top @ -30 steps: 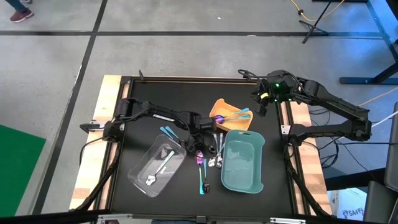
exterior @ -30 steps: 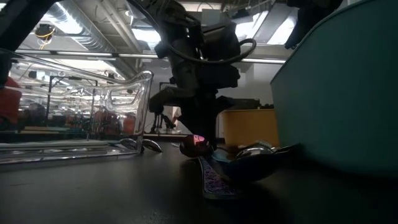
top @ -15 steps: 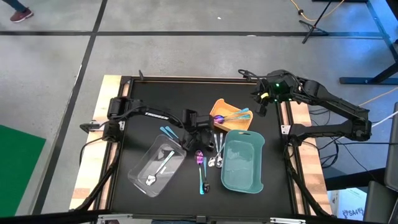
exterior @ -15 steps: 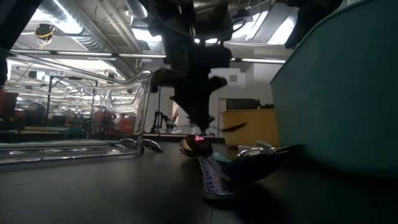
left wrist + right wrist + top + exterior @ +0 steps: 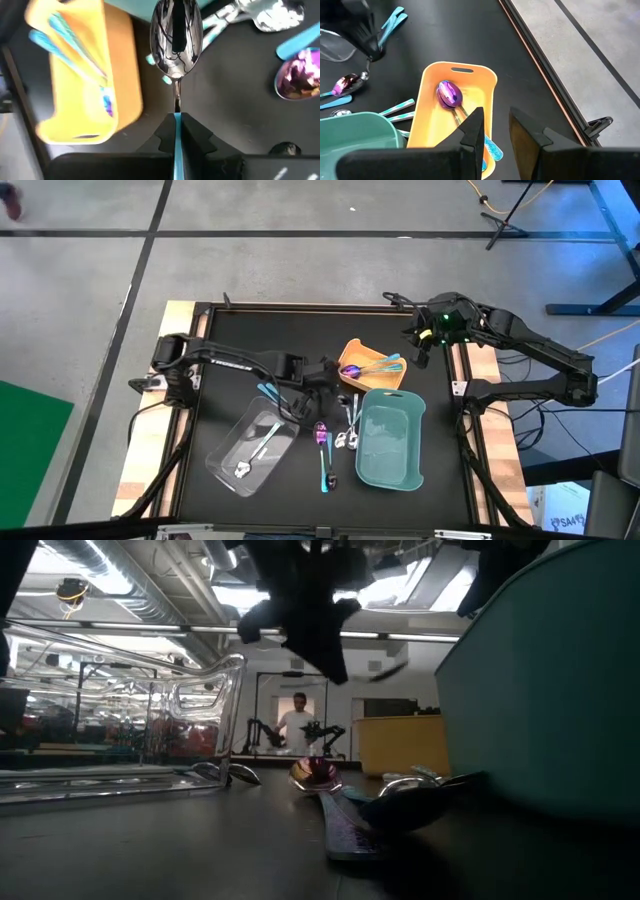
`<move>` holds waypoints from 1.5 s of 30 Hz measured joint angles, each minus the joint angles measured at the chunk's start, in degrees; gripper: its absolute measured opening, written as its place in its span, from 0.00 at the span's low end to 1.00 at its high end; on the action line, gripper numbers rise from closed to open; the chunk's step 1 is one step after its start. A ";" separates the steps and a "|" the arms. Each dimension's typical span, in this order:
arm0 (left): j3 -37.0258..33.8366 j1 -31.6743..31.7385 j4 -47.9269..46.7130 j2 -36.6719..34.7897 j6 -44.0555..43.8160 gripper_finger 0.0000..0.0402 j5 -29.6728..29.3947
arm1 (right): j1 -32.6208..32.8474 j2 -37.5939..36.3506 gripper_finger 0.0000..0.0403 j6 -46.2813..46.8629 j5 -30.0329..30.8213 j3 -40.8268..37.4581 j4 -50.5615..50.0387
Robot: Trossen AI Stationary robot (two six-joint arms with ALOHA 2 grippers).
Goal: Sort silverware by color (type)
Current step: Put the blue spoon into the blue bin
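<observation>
My left gripper (image 5: 320, 376) hangs above the middle of the table, shut on a spoon with a shiny silver bowl (image 5: 173, 35) and a teal handle. In the low view this spoon (image 5: 386, 670) sticks out of the raised gripper (image 5: 318, 635). More silverware lies flat on the black table: a purple-bowled spoon (image 5: 321, 434) and silver ones (image 5: 346, 432). The yellow tray (image 5: 485, 85) holds a purple spoon (image 5: 448, 95). My right gripper (image 5: 495, 131) waits open over the far right, above that tray. My left gripper pinches the spoon's teal handle (image 5: 175, 131) between its two fingers, the fingers lying along the handle. The thin neck and the silver bowl stick out past the fingertips. The gripper slants downward from above, and the spoon is lifted clear of the table.
A clear tray (image 5: 250, 446) with one spoon in it stands at the near left. A deep teal tray (image 5: 392, 442) stands at the near right. Two teal handles (image 5: 270, 392) lie beside the clear tray. A person (image 5: 298, 726) stands in the room beyond.
My left gripper has risen from the heap of silverware and drawn slightly toward the far edge, staying shut. The silver spoon has come up with it and now hangs clear of the table; the other pieces lie where they were.
</observation>
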 joint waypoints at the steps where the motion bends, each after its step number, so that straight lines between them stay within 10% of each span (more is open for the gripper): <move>1: 0.00 -0.18 0.22 -0.58 0.02 0.02 -0.49 | 0.00 0.00 0.20 0.00 0.00 0.00 0.00; 24: 0.07 -4.08 21.68 -2.62 24.28 0.02 -3.63 | 0.00 0.00 0.20 0.67 -0.18 0.00 0.05; 45: 0.07 -5.53 22.67 -2.60 31.10 0.03 -6.18 | 0.00 7.72 0.20 31.17 -14.10 0.00 18.14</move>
